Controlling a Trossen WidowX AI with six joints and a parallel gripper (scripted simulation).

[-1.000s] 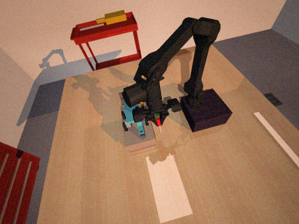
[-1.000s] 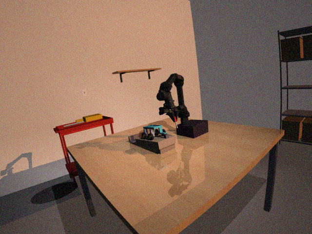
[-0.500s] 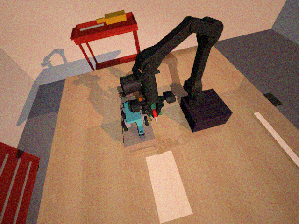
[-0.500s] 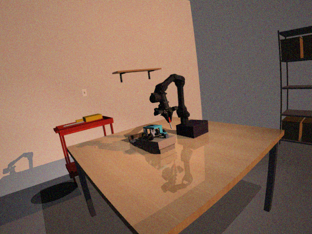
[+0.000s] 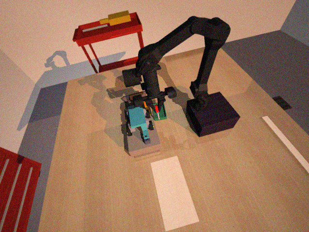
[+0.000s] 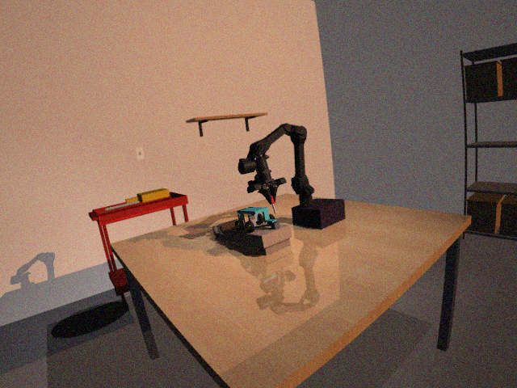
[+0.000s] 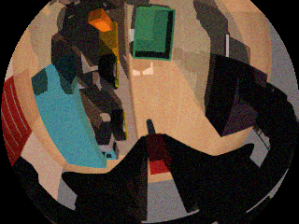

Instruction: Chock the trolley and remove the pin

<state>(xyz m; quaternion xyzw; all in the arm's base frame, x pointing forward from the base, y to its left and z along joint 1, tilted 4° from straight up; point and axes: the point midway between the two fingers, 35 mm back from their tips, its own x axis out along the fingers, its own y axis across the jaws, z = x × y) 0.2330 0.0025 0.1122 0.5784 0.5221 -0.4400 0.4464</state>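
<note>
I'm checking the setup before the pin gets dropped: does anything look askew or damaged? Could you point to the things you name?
Nothing stands out. The trolley [image 5: 137,117] [image 6: 254,211] [image 7: 70,126] sits upright on the ramp [image 5: 153,139] [image 6: 275,237], and the gripper [image 5: 157,106] [image 6: 272,199] [image 7: 153,138] holds the pin [image 5: 157,108] [image 6: 273,201] [image 7: 159,167]. I see no damage.

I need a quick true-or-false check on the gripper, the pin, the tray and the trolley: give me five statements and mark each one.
1. The gripper holds the red-headed stop pin. True.
2. The stop pin is lying loose in the green tray. False: it is in the gripper's fingers.
3. The trolley stands on the ramp. True.
4. The chock's handle is blue. False: it is orange.
5. The green tray stands on top of the ramp. False: it is beside the ramp, on the table.
</note>
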